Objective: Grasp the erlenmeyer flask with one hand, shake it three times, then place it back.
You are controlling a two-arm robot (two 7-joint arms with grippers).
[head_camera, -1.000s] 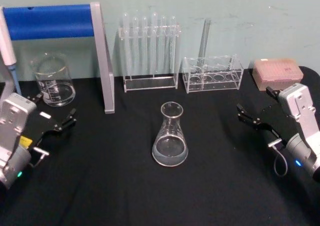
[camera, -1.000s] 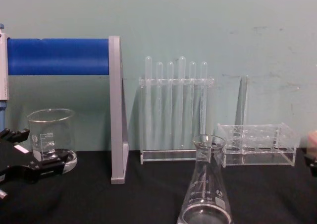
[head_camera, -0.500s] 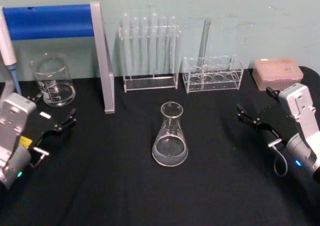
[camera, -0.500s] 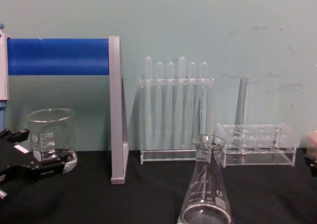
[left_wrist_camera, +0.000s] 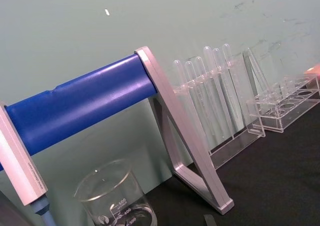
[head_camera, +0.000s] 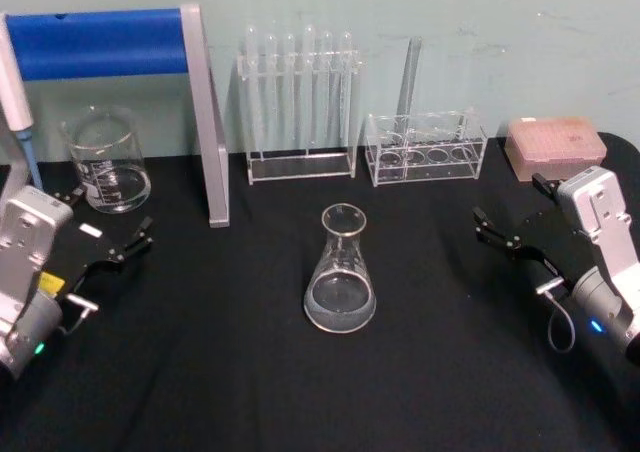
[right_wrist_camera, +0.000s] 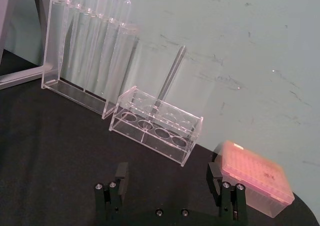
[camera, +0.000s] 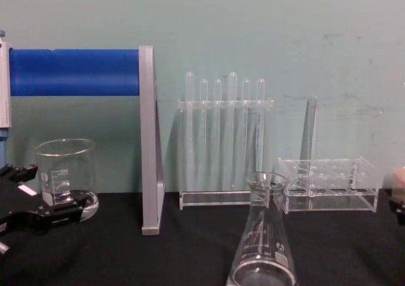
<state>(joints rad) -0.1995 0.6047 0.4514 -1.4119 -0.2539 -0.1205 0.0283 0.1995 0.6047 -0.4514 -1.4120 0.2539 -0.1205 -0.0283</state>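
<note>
Over the black table (head_camera: 200, 392), well left of the test tube rack (head_camera: 298, 107), our left gripper (head_camera: 108, 215) hovers, fingers apart; well right of that rack our right gripper (head_camera: 510, 200) gapes too. Near the rack's front stands the erlenmeyer flask (head_camera: 340, 272), untouched: grasp, shakes and return all remain.

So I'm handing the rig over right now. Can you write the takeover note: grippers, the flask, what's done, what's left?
Left gripper: fingers open, holding nothing, at the left side of the black table, near the squat clear glass beaker.
Right gripper: fingers open, holding nothing, at the table's right side.
Clear glass conical erlenmeyer flask: upright at the table's centre, between the two grippers, touched by neither.
Done: no grasp is in place; whether any shaking has happened cannot be told.
Left: probably everything. Grasp the flask with one gripper, shake it three times, set it back.
</note>
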